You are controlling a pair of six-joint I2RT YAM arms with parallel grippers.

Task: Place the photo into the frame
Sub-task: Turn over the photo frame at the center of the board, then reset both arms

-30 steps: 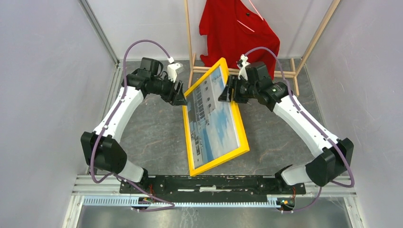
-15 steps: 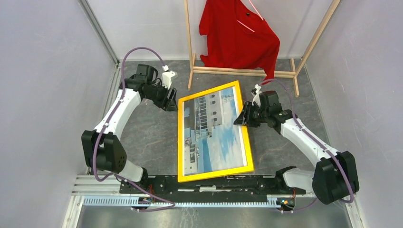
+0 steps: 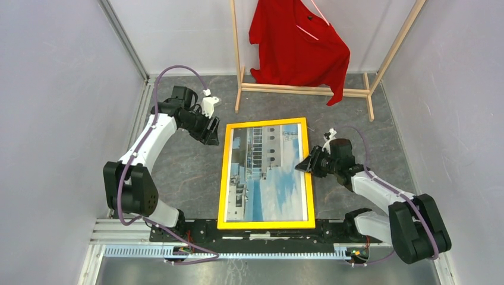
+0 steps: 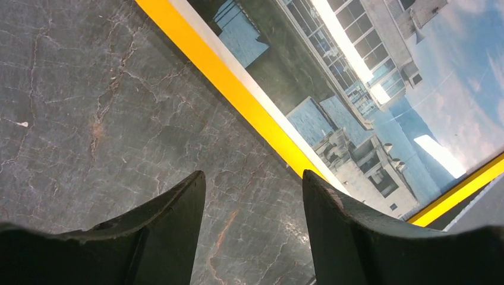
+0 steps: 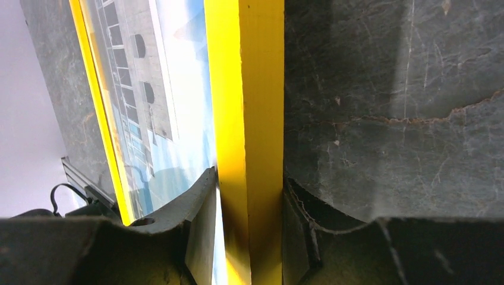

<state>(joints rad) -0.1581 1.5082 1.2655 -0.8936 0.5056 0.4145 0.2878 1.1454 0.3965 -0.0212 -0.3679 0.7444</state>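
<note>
Yellow frame [image 3: 223,178] lies flat mid-picture, photo [image 3: 267,178] showing inside it. Your right gripper [image 3: 304,165] pinches its right rail (snugly); open gently, back straight out. Your left gripper [image 3: 212,135] gapes empty, upper left.

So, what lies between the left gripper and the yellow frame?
Only bare grey table surface. The left wrist view shows the open left gripper just short of the frame, with nothing on the stretch between them.
</note>
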